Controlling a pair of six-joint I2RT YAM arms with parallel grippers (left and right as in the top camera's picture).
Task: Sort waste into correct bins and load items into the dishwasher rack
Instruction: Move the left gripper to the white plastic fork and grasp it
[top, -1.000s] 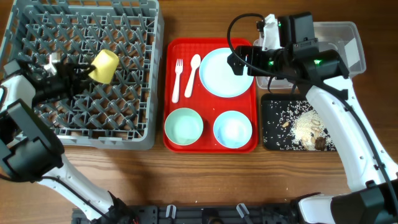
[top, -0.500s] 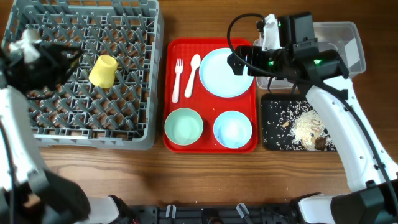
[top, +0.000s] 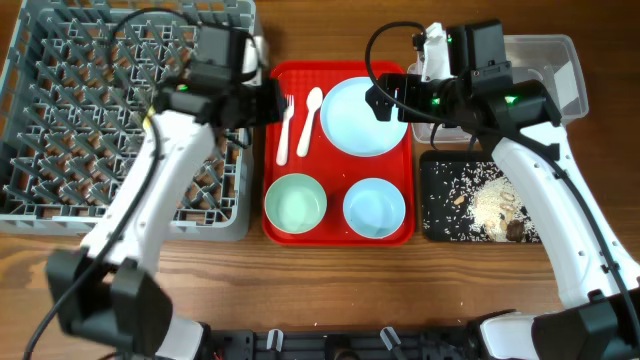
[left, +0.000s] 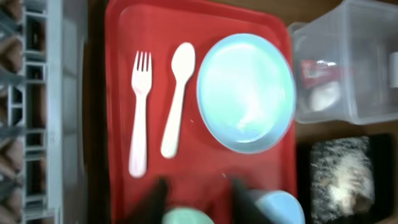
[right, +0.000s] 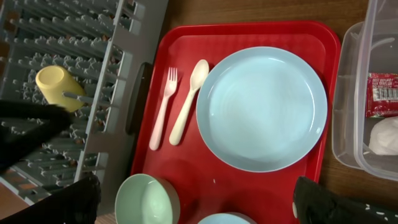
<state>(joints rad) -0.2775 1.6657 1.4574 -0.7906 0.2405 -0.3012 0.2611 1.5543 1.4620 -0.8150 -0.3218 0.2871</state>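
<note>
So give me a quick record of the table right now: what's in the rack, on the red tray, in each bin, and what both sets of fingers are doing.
rack: yellow cup among the pegs
red tray: fork, spoon, plate, pale-green bowl, light-blue bowl
clear tub: red sachet, white tissue
black tray: rice grains with brown bits
left fingers: apart, empty, above the red tray
right fingers: wide apart, empty, above the red tray

L fingers (left: 157, 198) partly spread, empty; R fingers (right: 79, 200) spread wide.
</note>
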